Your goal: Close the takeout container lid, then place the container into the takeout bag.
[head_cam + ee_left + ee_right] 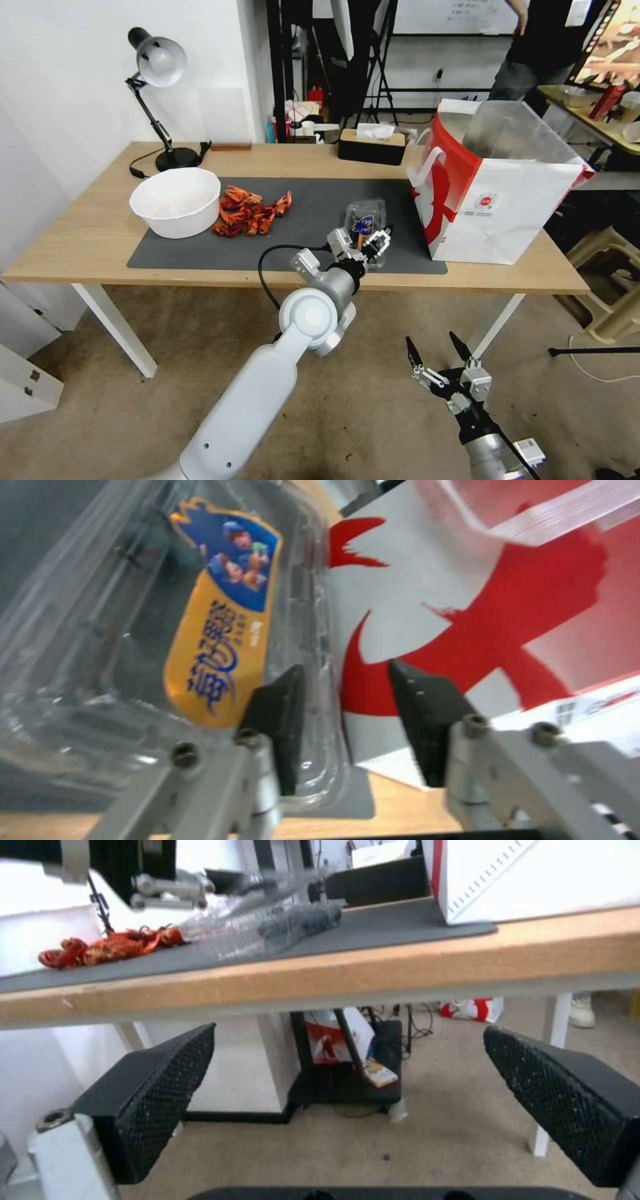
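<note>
**Q:** Clear plastic dominates the left wrist view; where does the takeout container (365, 227) sit, and what holds it?

**A:** It rests on the grey mat (200, 253) of the tabletop (87, 247), just beside the takeout bag (493, 200), at the bag's nine o'clock in the head view. The left gripper (343, 715) straddles the container's bag-side rim, one pad on the plastic, the other clear of it: jaws parted, not yet clamped. The lid (220, 625), with its label, appears folded over the other half; whether it is latched cannot be told. The right gripper (347, 1100) hangs below the tabletop edge, open and moving.

**Q:** How is this step best done?

**A:** Judged from here: clamp squarely on the rim, since thin plastic may flex or slip, and lift clear of the bag's wall.

**Q:** Counts?

**A:** One container, one bag, two grippers, one white bowl (175, 201), one crayfish pile (250, 212).
</note>
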Available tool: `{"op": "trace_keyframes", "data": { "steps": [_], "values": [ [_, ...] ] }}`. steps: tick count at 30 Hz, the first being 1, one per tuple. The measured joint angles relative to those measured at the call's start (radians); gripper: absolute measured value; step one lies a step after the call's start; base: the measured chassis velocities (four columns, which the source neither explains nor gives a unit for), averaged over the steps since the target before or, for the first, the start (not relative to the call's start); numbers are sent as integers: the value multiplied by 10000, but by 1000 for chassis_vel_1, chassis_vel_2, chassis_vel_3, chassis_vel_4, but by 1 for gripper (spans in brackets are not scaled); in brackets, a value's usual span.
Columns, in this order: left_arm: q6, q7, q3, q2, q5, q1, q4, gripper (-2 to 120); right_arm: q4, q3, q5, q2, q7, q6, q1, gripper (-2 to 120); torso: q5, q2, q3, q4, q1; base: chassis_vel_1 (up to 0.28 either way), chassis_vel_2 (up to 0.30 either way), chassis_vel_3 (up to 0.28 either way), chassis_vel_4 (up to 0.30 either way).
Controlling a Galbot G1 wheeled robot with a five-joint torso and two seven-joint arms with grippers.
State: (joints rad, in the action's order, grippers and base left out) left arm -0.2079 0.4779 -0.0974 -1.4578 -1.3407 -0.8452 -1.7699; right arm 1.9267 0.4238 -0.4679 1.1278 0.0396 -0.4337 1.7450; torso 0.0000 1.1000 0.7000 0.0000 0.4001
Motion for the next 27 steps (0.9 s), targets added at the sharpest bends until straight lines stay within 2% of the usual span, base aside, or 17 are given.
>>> {"op": "trace_keyframes", "data": {
  "steps": [4,5,8,9,12,13,17,18,21,22,25,27],
  "values": [
    [-176,365,-5,19,46,14,0,17,300,195,-376,-69,226,186,-43,100,0,0,0,-1,0,0,0,0,0],
    [-176,365,-5,19,46,14,0,17,300,195,-376,-69,226,186,-43,100,0,0,0,-1,0,0,0,0,0],
    [-226,550,-5,61,120,8,3,3,858,685,-1356,-255,775,852,-269,100,-1,0,0,-1,0,0,0,0,0],
    [-226,550,-5,61,120,8,3,3,858,685,-1356,-255,775,852,-269,100,-1,0,0,-1,0,0,0,0,0],
    [-215,648,2,90,179,-11,21,0,1409,1267,-2904,-609,1034,1881,-898,100,-1,0,0,-1,0,0,0,0,0],
    [-215,648,2,90,179,-11,21,0,1409,1267,-2904,-609,1034,1881,-898,100,-1,0,0,-1,0,0,0,0,0],
    [-193,665,17,158,190,-53,-20,0,1955,1716,-5742,-1052,-75,3381,-2249,100,0,-1,1,1,0,0,0,0,0],
    [-193,665,17,158,190,-53,-20,0,1955,1716,-5742,-1052,-75,3381,-2249,100,0,-1,1,1,0,0,0,0,0],
    [-164,665,13,160,192,-53,-31,0,2102,1786,-8021,-1415,-1272,4970,-3503,100,0,0,1,1,0,0,0,0,0],
    [-164,665,13,160,192,-53,-31,0,2102,1786,-8021,-1415,-1272,4970,-3503,100,0,0,1,1,0,0,0,0,0],
    [-145,666,4,173,191,-24,-11,0,1790,1346,-9531,-1730,-2375,6601,-4892,100,1,-1,1,-2,-2,0,0,0,0],
    [-141,666,0,186,191,-16,-10,0,1676,1211,-9662,-1773,-2556,6855,-5165,100,2,-1,1,1,-2,0,0,0,0]
  ]
}}
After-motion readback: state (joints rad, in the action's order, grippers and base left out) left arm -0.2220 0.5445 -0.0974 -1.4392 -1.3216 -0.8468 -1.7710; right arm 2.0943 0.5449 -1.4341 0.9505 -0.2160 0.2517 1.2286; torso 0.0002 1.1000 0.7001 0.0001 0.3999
